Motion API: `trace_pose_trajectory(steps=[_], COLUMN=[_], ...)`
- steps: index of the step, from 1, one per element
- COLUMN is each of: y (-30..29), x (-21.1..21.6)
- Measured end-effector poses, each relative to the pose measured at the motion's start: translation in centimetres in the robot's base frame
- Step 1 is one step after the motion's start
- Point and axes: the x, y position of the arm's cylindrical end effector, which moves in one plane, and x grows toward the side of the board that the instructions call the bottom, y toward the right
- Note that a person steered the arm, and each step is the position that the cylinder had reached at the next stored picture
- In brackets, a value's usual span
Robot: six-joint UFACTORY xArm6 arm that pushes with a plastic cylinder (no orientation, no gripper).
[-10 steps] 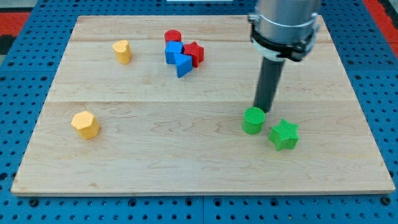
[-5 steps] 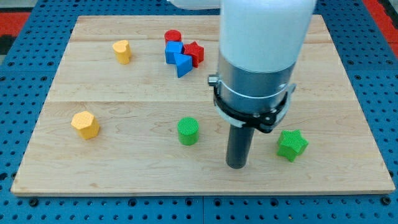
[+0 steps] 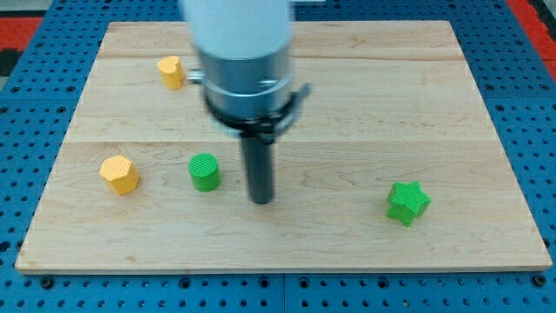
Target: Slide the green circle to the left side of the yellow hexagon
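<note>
The small ribbed green plastic circle [image 3: 205, 171] sits on the pale wooden tabletop [image 3: 452, 113], right of the yellow plastic hexagon [image 3: 119, 174], near it. My tip [image 3: 261, 200], a bare rod tool with nothing to spread or pinch, stands just right of the circle. It looks light, rigid, slippery; push its side low and centred

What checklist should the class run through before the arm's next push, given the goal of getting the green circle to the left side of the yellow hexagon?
1. Tip location: my tip sits to the view's right of the green circle, with a small gap. Ok.
2. Circle at goal: it lies to the view's right of the yellow hexagon. Not ok.
3. Straight path leftward: the hexagon itself stands in the way, so the circle must go around. Not ok.
4. Other blocks clear: the green star and the other yellow block lie well away. Ok.
5. Red and blue blocks: hidden behind the arm. Cannot tell.
</note>
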Motion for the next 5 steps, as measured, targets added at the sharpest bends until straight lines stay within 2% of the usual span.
trace_pose_trajectory(steps=[2,4,5], y=[-10.5,-9.3,-14.7], x=[-2.3,-6.3,-4.9])
